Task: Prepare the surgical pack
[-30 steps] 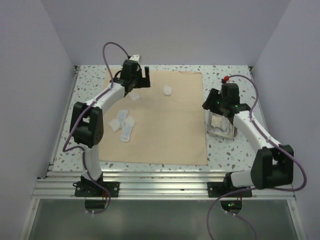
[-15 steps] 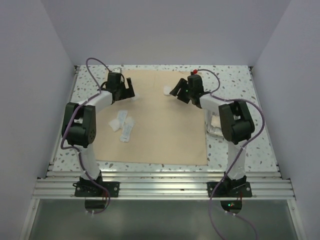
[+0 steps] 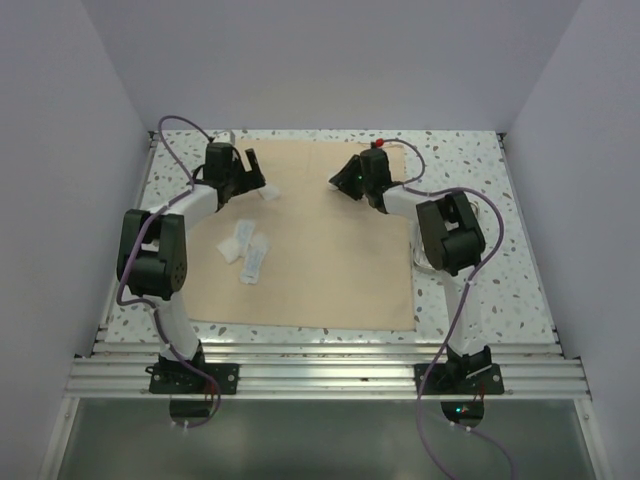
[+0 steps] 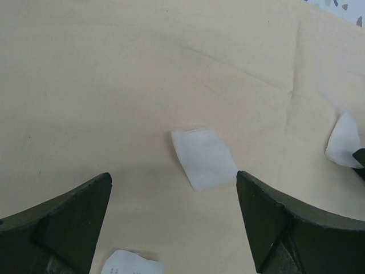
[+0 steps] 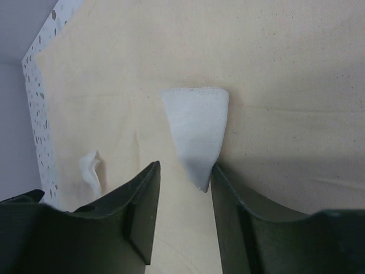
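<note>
**Left:** My left gripper (image 4: 173, 182) is spread wide, holding nothing and touching nothing. The gauze square (image 4: 203, 158) lies flat on the cloth sheet (image 4: 114, 74) straight ahead of my jaws. It sits just past the tips and nearer this finger (image 4: 285, 222) than the other. It is tilted, so its long axis slants across the line between my fingers rather than along it. What have you got?

**Right:** My right gripper (image 5: 185, 171) is open too, but only by a narrow gap. The gauze wedge (image 5: 197, 125) points at me, wide end far and narrow end near. Its long axis runs straight out from my jaws. Its tip sits just inside the gap, hard by one finger (image 5: 251, 222), and I cannot tell whether it touches. Nothing is gripped.

**Left:** So each of us is nearer its own piece?

**Right:** I judge so. Yours lies ahead of you and mine ahead of me, apart on the sheet. I should need only a small advance and a squeeze. And you?

**Left:** I would shift toward that nearer finger to centre the square, then go down and close. The sheet is loose, so I might pinch it up with the gauze.
</note>
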Available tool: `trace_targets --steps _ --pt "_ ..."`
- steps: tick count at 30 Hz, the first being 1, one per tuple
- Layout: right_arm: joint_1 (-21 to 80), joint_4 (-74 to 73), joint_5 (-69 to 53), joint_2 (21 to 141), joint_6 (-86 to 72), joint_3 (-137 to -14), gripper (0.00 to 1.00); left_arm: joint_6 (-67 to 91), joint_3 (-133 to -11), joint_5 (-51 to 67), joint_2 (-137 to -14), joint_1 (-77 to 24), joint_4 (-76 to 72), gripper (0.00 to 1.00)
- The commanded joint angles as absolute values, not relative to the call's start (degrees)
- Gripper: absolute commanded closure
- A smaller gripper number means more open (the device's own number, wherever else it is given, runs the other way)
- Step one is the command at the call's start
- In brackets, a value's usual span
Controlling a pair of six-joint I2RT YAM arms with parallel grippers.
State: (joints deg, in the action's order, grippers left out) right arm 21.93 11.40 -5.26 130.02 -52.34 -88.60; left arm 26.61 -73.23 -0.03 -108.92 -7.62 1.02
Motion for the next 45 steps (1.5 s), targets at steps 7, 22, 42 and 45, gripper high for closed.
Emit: trace_targets --steps 7,22,42,45 --pt "21.62 12.83 -2.46 134.12 -54.14 -94.48 0.87 27.07 -73.21 1.23 -107.84 -7.56 -2.55 0.06" --pt "18.29 6.26 -0.18 101.27 -42.11 -72.70 1.00 27.60 -78.13 6.68 -115.04 -7.56 -0.62 0.25" --pt "1.41 -8.26 -1.23 75.49 -30.50 -46.85 1.00 29.97 -85.43 9.93 -124.10 -8.52 -0.09 0.78" --pt "1.32 -8.26 -0.35 78.04 -30.85 -47.02 1.00 29.53 -85.78 10.19 -123.75 -8.70 -0.09 1.00"
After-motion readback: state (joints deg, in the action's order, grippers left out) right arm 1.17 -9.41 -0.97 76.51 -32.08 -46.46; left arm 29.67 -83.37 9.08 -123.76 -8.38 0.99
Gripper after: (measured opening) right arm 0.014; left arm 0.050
